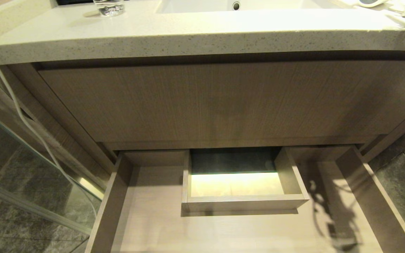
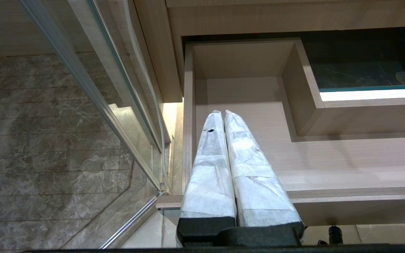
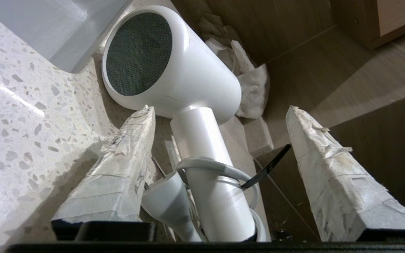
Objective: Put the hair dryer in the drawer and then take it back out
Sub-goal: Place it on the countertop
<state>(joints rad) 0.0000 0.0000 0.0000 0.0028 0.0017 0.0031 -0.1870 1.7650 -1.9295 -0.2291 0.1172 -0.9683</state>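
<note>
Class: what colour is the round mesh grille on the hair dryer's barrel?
Dark grey mesh grille; right wrist view.

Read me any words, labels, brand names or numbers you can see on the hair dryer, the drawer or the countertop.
None: no readable text anywhere.
Hair dryer: plain white, no brand visible.
Drawer: bare wood, no label in view.
Countertop: speckled stone, unmarked.

floor: grey marble tiles [image 2: 47, 158], left of the left claw
wall: glass panel [image 2: 93, 80] beside them
counter: speckled stone [image 1: 188, 31]
</note>
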